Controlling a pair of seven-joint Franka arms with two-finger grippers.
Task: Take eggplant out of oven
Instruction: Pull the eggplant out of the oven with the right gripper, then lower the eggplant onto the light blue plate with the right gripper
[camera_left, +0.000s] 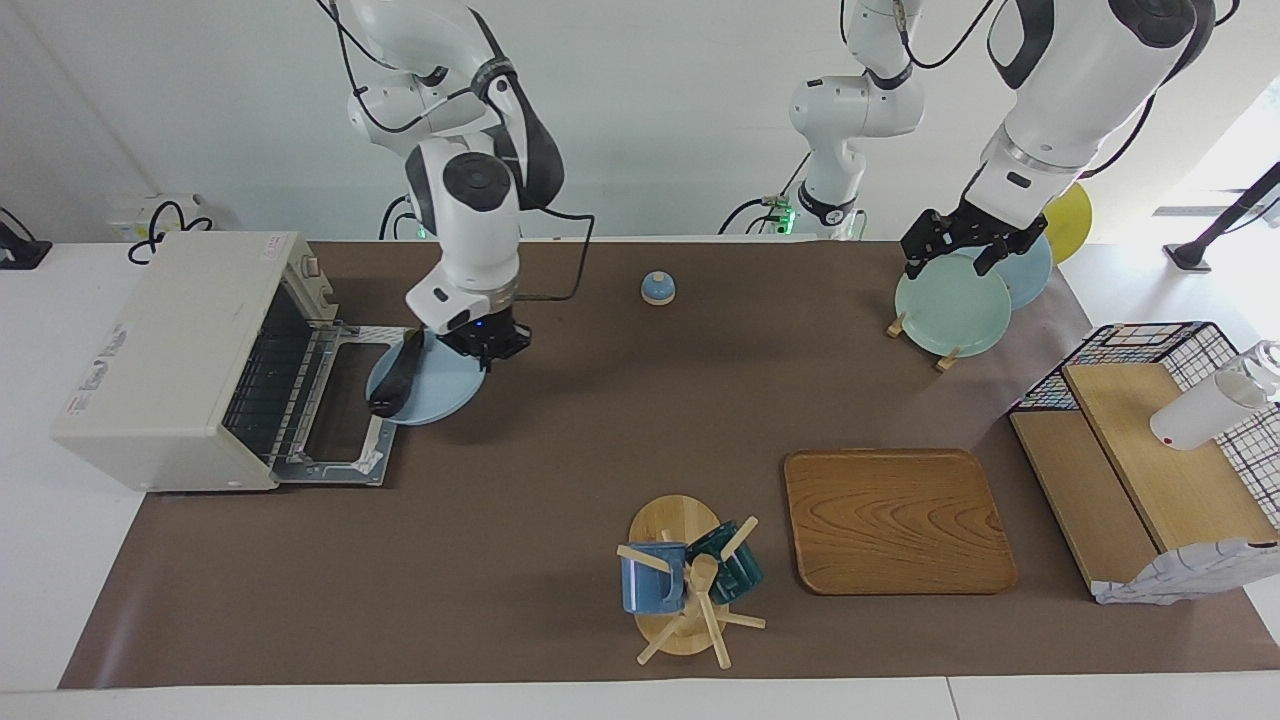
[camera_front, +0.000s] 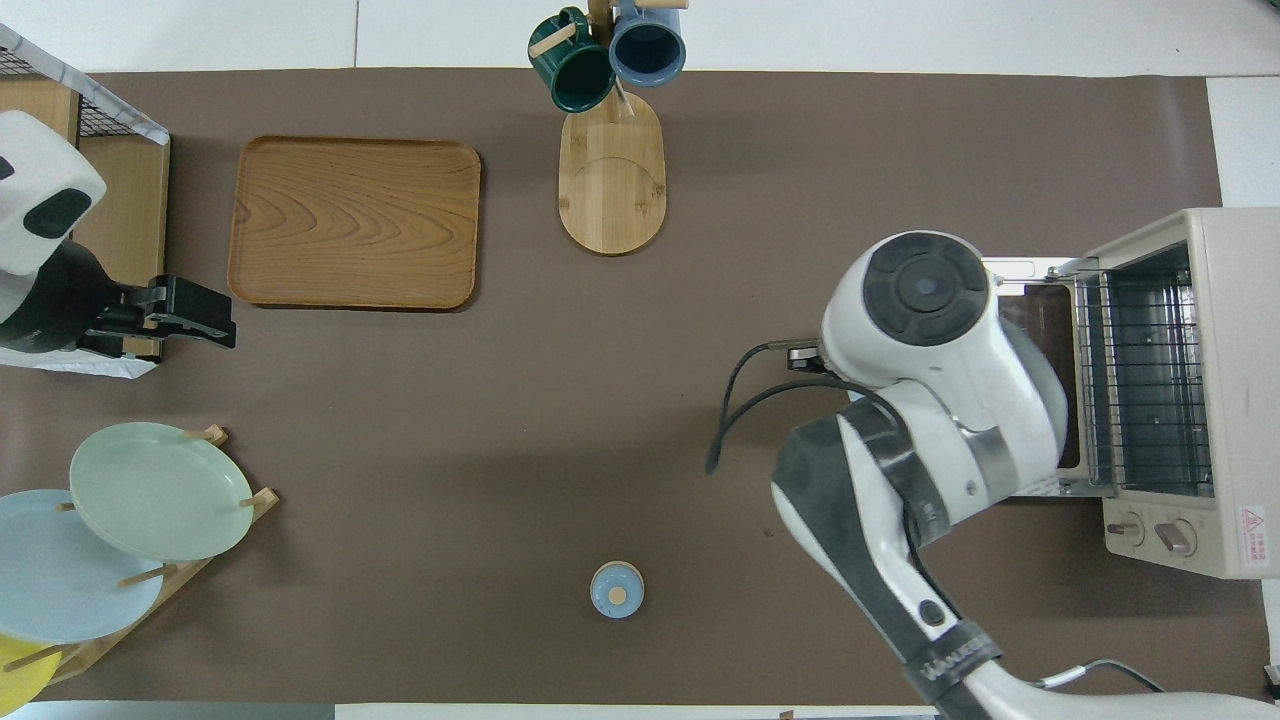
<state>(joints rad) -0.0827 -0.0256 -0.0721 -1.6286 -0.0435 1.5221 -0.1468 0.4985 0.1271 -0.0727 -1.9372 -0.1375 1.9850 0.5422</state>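
the right gripper (camera_left: 487, 352) is clamped on the rim of a blue plate (camera_left: 440, 385), holding it over the brown mat just in front of the oven (camera_left: 190, 360). the eggplant (camera_left: 396, 375) lies on that plate, at about nine o'clock from the gripper in the facing view, outside the oven. the oven door (camera_left: 345, 420) is folded down flat and the wire rack (camera_front: 1140, 385) shows inside. the left gripper (camera_left: 958, 245) hangs with its fingers apart over the gap between the plate rack and the wooden tray, and that arm waits.
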